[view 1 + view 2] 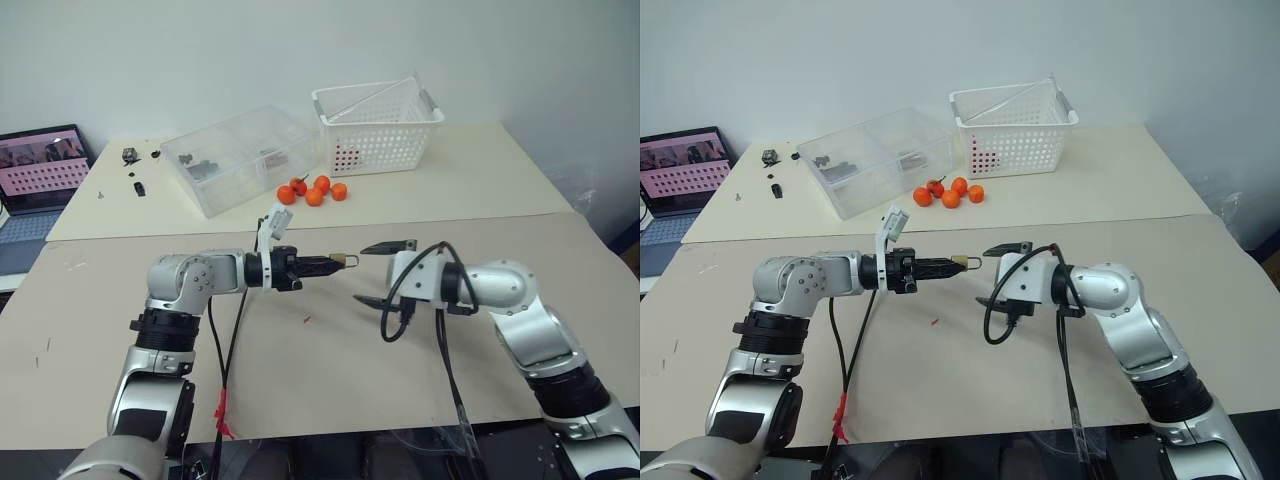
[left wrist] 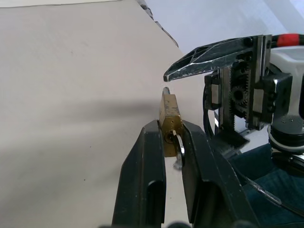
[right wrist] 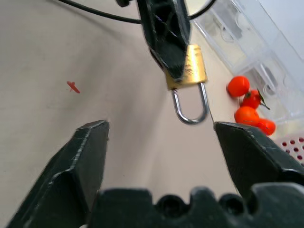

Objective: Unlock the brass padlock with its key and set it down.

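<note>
The left claw (image 1: pixel 318 265) is clamped on the padlock (image 1: pixel 347 260), held in the air above the worktop (image 1: pixel 330 350). The brass body sits between its fingertips, and the silvery shackle (image 3: pixel 191 105) projects beyond them toward the right claw (image 1: pixel 385 272). In the left wrist view a silvery piece, possibly the key (image 2: pixel 178 147), lies against the lock body between the fingers; it cannot be made out with certainty.

The right claw stands wide open and holds nothing. It faces the left claw, tips near the shackle but apart from it, one finger above and one below the lock's level.

Beyond both claws lie orange fruits (image 1: pixel 314 190), a clear box (image 1: pixel 240 158) and a white basket (image 1: pixel 378 125). A small red speck (image 1: pixel 307 320) lies on the worktop below the padlock.
</note>
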Controlling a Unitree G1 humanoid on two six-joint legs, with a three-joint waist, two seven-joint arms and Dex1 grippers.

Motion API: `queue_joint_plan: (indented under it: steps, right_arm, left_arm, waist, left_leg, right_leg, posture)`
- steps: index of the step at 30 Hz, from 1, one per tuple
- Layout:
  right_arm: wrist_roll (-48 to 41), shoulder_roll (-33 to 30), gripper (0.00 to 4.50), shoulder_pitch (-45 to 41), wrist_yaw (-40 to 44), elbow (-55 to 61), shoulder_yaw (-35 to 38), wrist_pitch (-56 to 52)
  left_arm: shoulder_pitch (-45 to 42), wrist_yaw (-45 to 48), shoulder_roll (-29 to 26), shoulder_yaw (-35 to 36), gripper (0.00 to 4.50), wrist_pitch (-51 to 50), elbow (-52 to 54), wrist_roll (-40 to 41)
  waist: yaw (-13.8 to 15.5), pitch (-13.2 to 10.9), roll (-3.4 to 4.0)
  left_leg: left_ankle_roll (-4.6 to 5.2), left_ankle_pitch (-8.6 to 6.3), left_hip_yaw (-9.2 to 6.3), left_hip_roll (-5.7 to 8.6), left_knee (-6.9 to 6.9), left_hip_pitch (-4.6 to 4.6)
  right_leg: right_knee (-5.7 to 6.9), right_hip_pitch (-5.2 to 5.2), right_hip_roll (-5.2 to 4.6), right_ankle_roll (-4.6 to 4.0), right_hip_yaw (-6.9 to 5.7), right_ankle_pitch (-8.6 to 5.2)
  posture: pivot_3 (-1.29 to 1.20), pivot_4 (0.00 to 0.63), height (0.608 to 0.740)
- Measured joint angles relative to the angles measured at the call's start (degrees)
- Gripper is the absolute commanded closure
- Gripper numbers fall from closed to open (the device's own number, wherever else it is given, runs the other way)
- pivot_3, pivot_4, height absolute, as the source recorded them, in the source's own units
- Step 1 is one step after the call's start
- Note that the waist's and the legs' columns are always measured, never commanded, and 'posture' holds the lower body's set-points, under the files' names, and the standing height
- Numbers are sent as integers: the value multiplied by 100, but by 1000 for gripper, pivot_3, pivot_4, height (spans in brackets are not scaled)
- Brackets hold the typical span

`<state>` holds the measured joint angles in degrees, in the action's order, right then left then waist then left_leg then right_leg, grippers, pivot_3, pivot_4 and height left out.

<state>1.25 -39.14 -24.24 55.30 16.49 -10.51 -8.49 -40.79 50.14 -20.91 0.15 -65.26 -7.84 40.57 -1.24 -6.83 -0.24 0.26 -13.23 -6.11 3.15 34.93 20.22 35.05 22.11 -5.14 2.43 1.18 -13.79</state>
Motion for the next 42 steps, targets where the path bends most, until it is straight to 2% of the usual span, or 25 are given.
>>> queue_joint_plan:
  steps: [8,9,22,42]
  right_arm:
    - [-100,-55,4310,51,-63,1,70,-7]
    - [-101,-44,4479,45,-80,0,69,-7]
    - [-28,268,4479,-316,-303,-36,-79,-27]
    - [390,573,4479,-646,-416,-804,-461,298]
  left_arm:
    - [-19,0,3,0,4416,-1,-3,2]
    - [-19,0,1,1,4416,-1,-3,2]
    - [-19,-7,9,1,4416,-16,-3,7]
    - [-22,-176,16,106,4416,-124,19,47]
  waist:
    - [24,0,0]
    - [25,0,0]
    - [35,0,0]
    - [35,0,0]
  left_leg:
    - [0,0,4,1,1,1]
    - [0,0,4,1,1,1]
    - [-1,0,3,2,1,1]
    - [-2,1,2,3,0,1]
  right_leg:
    - [0,0,-1,0,0,0]
    - [0,0,-1,0,0,0]
    - [-1,1,-2,0,1,0]
    - [-1,2,-3,0,1,0]
  posture:
    - [0,150,740]
    - [0,150,740]
    - [0,150,740]
    - [0,150,740]
